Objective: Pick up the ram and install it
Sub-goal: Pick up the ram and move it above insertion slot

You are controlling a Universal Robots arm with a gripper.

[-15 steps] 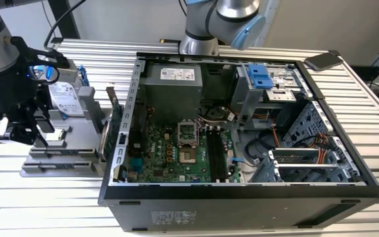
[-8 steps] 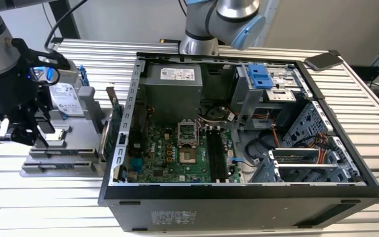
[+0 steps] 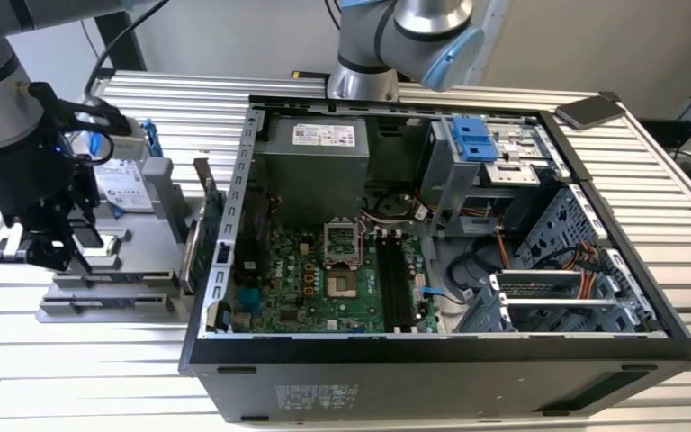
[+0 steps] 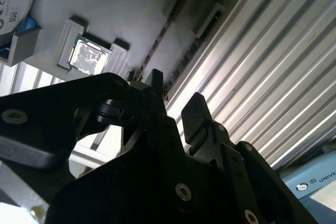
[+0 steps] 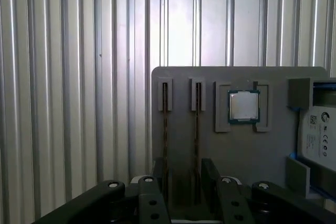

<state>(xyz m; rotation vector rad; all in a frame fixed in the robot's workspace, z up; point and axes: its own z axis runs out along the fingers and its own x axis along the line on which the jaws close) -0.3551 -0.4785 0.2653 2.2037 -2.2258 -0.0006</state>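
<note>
Two ram sticks stand on edge in slots of a grey holder [image 5: 262, 150], side by side: one ram stick [image 5: 198, 129] and a second [image 5: 165, 129]. In the second wrist view they run as thin strips [image 4: 160, 43] away from the fingertips. My gripper [image 5: 184, 174] [image 4: 176, 98] hovers open just above the near ends of the sticks, gripping nothing. In the exterior view the gripper [image 3: 46, 252] hangs over the holder [image 3: 105, 301] at the exterior view's left, beside the open computer case [image 3: 442, 351]. The black memory slots [image 3: 396, 279] lie on the motherboard.
A square silver processor chip [image 5: 243, 106] sits in the holder next to the sticks, with a hard drive [image 5: 319, 135] beyond it. A green expansion card [image 3: 208, 234] stands between holder and case. A second arm [image 3: 406, 45] rises behind the case. The table [image 5: 63, 103] is ribbed metal.
</note>
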